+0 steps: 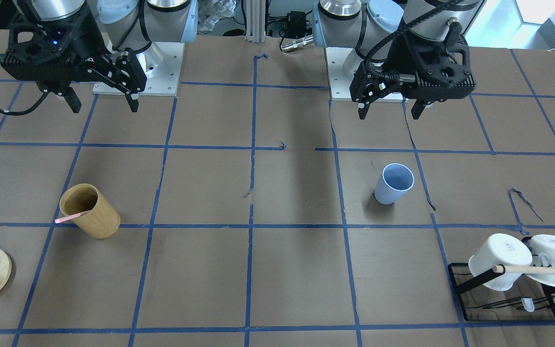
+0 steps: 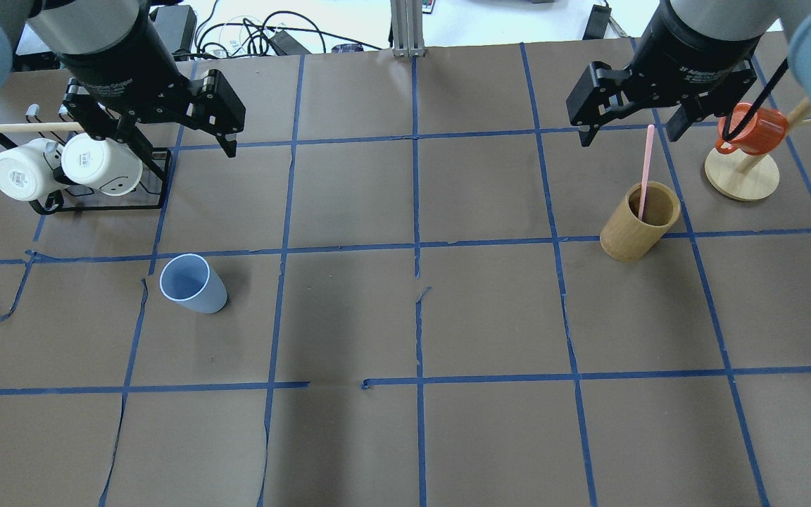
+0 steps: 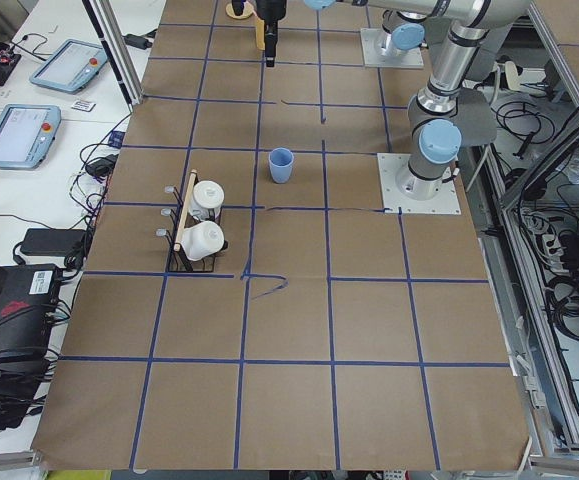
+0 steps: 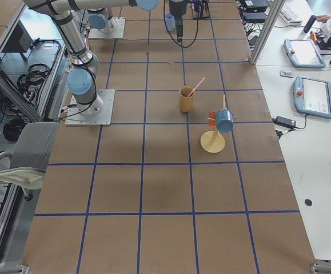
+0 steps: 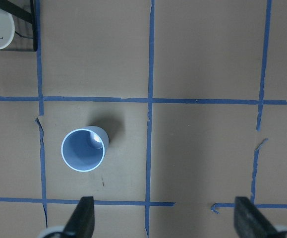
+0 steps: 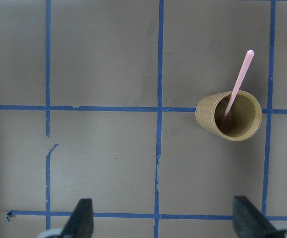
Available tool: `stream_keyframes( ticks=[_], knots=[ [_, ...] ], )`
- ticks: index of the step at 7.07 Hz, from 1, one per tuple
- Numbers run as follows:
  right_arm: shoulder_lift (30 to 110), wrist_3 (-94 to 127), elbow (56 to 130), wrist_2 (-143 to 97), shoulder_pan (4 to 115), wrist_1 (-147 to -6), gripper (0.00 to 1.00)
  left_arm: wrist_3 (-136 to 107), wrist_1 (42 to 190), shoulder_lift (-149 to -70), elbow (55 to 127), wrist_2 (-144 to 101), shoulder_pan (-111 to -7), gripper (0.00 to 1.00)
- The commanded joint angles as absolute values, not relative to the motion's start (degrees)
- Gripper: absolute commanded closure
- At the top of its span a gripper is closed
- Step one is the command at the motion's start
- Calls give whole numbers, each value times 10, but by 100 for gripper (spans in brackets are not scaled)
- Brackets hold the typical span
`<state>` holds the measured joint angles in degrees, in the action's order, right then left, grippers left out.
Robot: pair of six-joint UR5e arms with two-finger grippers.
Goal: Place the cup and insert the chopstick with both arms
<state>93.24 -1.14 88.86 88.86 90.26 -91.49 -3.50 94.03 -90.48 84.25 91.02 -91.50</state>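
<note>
The light-blue cup (image 2: 194, 285) stands upright and alone on the table, also in the front view (image 1: 394, 185) and the left wrist view (image 5: 84, 148). One pale-pink chopstick (image 2: 646, 165) leans inside a tan wooden holder (image 2: 638, 222), also in the right wrist view (image 6: 238, 84). My left gripper (image 1: 389, 115) hangs open and empty above the table, on the robot side of the cup. My right gripper (image 2: 629, 137) hangs open and empty above the table, near the holder, touching nothing.
A black rack (image 2: 103, 204) with two white mugs (image 2: 67, 169) and a wooden rod stands at the far left. A round wooden stand (image 2: 742, 179) carrying an orange mug (image 2: 754, 130) stands right of the holder. Blue tape lines grid the brown table.
</note>
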Motion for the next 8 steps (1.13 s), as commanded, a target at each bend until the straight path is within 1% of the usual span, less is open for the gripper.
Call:
stream_keyframes(
  ticks=[1, 2, 5, 6, 8],
  knots=[
    [932, -11, 889, 889, 903, -915, 0, -28, 940, -924, 852, 911, -899, 0],
    [933, -11, 889, 889, 903, -915, 0, -26, 913, -945, 884, 911, -891, 0],
    [933, -11, 889, 889, 903, -915, 0, -5, 713, -978, 1058, 919, -865, 0],
    [932, -11, 889, 889, 903, -915, 0, -2, 702, -986, 1085, 919, -847, 0],
    [933, -11, 889, 889, 903, -914, 0, -6, 715, -994, 1110, 921, -822, 0]
  ],
)
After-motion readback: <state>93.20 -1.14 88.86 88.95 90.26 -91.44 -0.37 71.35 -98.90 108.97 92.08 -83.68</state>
